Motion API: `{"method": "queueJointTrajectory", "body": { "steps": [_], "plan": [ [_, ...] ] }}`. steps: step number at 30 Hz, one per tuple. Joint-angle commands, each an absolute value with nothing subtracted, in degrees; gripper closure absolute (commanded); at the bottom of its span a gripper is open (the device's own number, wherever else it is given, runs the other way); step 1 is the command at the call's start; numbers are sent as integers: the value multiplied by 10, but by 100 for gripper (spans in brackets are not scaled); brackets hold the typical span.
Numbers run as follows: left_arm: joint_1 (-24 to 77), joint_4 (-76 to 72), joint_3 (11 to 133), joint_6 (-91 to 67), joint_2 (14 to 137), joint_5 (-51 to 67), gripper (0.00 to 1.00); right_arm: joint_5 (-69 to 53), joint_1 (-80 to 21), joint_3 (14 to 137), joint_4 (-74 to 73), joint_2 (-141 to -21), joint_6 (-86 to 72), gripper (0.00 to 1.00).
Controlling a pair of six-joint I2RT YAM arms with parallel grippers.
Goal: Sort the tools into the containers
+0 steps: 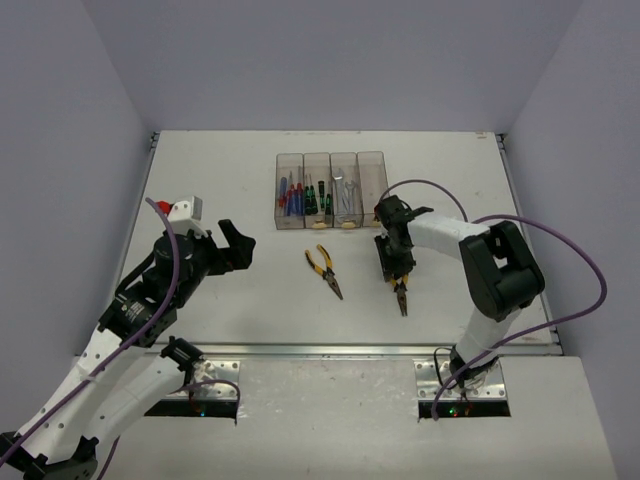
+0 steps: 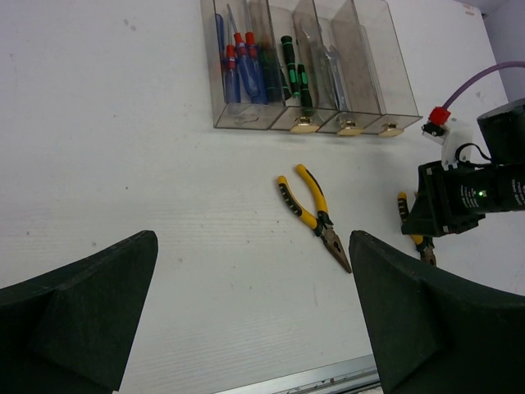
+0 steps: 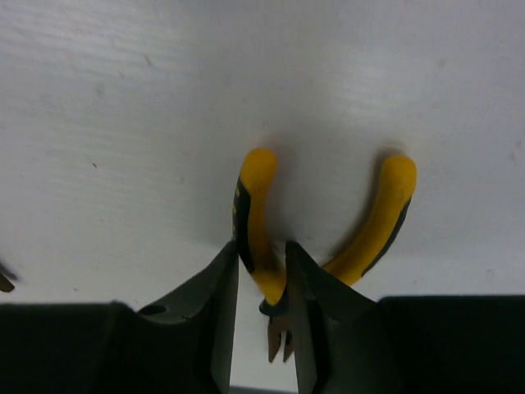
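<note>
Two yellow-and-black pliers lie on the white table. One pair of pliers (image 1: 323,270) (image 2: 314,215) rests free at the middle. My right gripper (image 1: 393,262) (image 3: 261,279) is down over the other pliers (image 1: 401,296) (image 3: 258,222), its fingers (image 3: 217,295) pressed against both sides of one handle; the second handle (image 3: 381,222) curves away free. The containers (image 1: 330,190) (image 2: 385,74) stand in a row at the back, holding blue and red screwdrivers (image 2: 238,70), green screwdrivers (image 2: 294,70) and wrenches (image 2: 332,70). My left gripper (image 1: 235,245) (image 2: 254,320) hovers open at the left, holding nothing.
The right-hand bin (image 1: 372,180) looks empty. Purple cables loop off both arms. A metal rail (image 1: 330,349) marks the table's near edge, and walls close in the back and sides.
</note>
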State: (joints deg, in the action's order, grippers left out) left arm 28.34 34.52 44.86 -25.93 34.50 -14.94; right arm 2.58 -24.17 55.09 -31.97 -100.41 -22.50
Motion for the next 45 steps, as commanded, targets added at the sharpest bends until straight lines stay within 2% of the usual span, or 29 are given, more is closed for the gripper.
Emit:
{"method": "queueJointTrajectory", "body": {
  "steps": [1, 5, 10, 14, 19, 24, 33, 45],
  "plan": [
    [279, 316, 446, -255, 342, -144, 0, 63, -249, 580, -311, -1039, -228, 81],
    [279, 316, 446, -254, 344, -143, 0, 97, -272, 588, -329, -1022, -232, 100],
    [279, 316, 446, -254, 345, -142, 0, 91, -301, 611, -337, -942, -223, 100],
    [279, 316, 446, -254, 346, -143, 0, 99, -301, 692, -357, -931, -198, 100],
    [279, 316, 446, -254, 349, -146, 0, 110, -299, 836, -385, -996, -118, 100],
    [279, 316, 446, -254, 355, -147, 0, 126, -284, 1007, -369, -1113, -37, 100],
    [279, 316, 446, -254, 360, -142, 0, 88, -242, 1195, -355, -1256, 78, 100],
    [279, 316, 446, -253, 362, -143, 0, -97, -193, 1144, -315, -1255, 110, 100]
  ]
}}
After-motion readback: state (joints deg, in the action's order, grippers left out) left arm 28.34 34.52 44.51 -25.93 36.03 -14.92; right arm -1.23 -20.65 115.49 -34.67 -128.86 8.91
